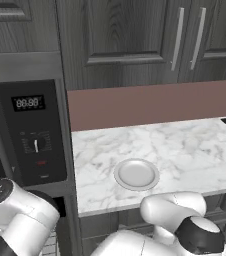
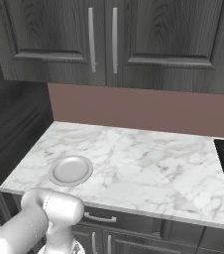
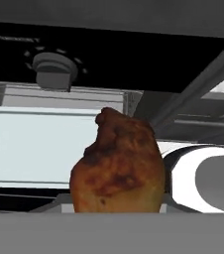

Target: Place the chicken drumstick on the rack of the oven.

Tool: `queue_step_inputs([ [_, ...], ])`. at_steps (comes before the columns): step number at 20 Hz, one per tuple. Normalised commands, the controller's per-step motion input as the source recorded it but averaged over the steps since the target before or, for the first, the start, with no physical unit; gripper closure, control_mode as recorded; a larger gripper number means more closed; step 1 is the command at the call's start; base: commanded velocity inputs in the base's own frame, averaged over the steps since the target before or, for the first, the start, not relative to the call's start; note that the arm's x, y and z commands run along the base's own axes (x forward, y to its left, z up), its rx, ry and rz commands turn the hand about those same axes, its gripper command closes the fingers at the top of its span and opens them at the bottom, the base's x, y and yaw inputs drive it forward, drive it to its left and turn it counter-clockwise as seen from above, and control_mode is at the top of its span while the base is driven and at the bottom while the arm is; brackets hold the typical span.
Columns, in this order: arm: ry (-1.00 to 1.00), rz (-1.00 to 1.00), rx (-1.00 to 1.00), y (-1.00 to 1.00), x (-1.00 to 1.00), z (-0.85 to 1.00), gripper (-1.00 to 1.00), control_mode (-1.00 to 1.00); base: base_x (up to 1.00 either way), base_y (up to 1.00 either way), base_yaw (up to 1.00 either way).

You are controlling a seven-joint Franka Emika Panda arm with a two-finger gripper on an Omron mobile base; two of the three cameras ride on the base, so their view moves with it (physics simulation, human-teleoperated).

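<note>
The chicken drumstick (image 3: 118, 168) sits held in the gripper before the oven (image 3: 44, 149), below its knob (image 3: 54, 70) — carry it level, low over the rack, before letting go.

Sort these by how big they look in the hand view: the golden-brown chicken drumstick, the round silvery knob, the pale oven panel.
1. Pale steel-grey oven panel
2. Golden-brown chicken drumstick, though it looms large from being close to the camera
3. Round silvery knob
</note>
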Motion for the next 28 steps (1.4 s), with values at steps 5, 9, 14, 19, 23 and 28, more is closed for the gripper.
queue_step_inputs([
  [5,0.11,0.08,-0.08,0.69,-0.06,-0.24,1.00,-1.00,0.00,0.00,0.00],
  [9,-0.12,0.00,0.00,0.58,-0.01,-0.66,1.00,-1.00,0.00,0.00,0.00],
  [14,-0.11,0.00,0.03,0.36,0.00,-0.71,1.00,-1.00,0.00,0.00,0.00],
  [19,0.02,-0.02,0.05,0.14,0.00,-0.62,1.00,-1.00,0.00,0.00,0.00],
  [23,0.00,-0.04,0.00,0.02,0.00,-0.91,1.00,-1.00,0.00,0.00,0.00],
  [28,0.01,-0.07,0.00,0.00,0.01,-0.68,1.00,-1.00,0.00,0.00,0.00],
])
